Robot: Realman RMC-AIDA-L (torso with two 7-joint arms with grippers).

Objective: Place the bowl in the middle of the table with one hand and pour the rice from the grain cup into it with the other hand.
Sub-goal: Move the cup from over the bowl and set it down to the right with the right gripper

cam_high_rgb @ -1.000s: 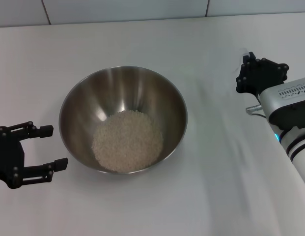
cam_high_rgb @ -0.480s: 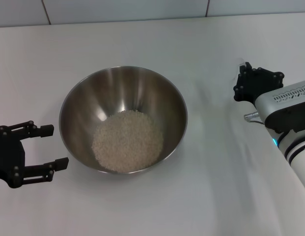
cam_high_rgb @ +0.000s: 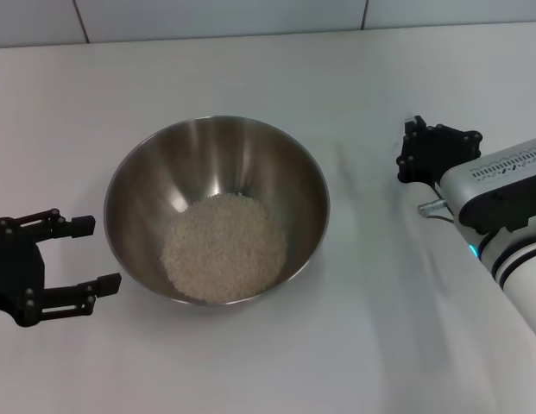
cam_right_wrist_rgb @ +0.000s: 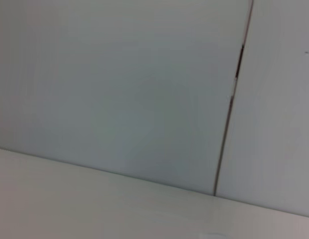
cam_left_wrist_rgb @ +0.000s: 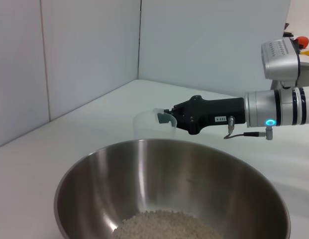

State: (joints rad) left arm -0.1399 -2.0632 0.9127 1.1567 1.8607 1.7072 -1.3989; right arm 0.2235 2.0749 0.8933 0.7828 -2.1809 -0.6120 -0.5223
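Observation:
The steel bowl (cam_high_rgb: 217, 153) stands in the middle of the white table (cam_high_rgb: 250, 65) with a pale heap of rice (cam_high_rgb: 224, 247) in its bottom. My left gripper (cam_high_rgb: 99, 253) rests open just left of the bowl, with nothing in it. My right gripper (cam_high_rgb: 408, 142) hovers to the bowl's right. From the left wrist, beyond the bowl (cam_left_wrist_rgb: 144, 174) and rice (cam_left_wrist_rgb: 164, 225), the right gripper (cam_left_wrist_rgb: 168, 117) is shut on the handle of the clear grain cup (cam_left_wrist_rgb: 147, 125), which is upright and looks empty. The cup cannot be made out in the head view.
A grey panelled wall (cam_high_rgb: 216, 17) runs along the table's far edge. The right wrist view shows only that wall (cam_right_wrist_rgb: 119, 89) and a strip of the table (cam_right_wrist_rgb: 69, 199). An orange item (cam_left_wrist_rgb: 302, 41) sits far off behind the right arm.
My right gripper has shifted left toward the bowl and slightly nearer to me. The bowl, the rice and my left gripper have stayed where they were.

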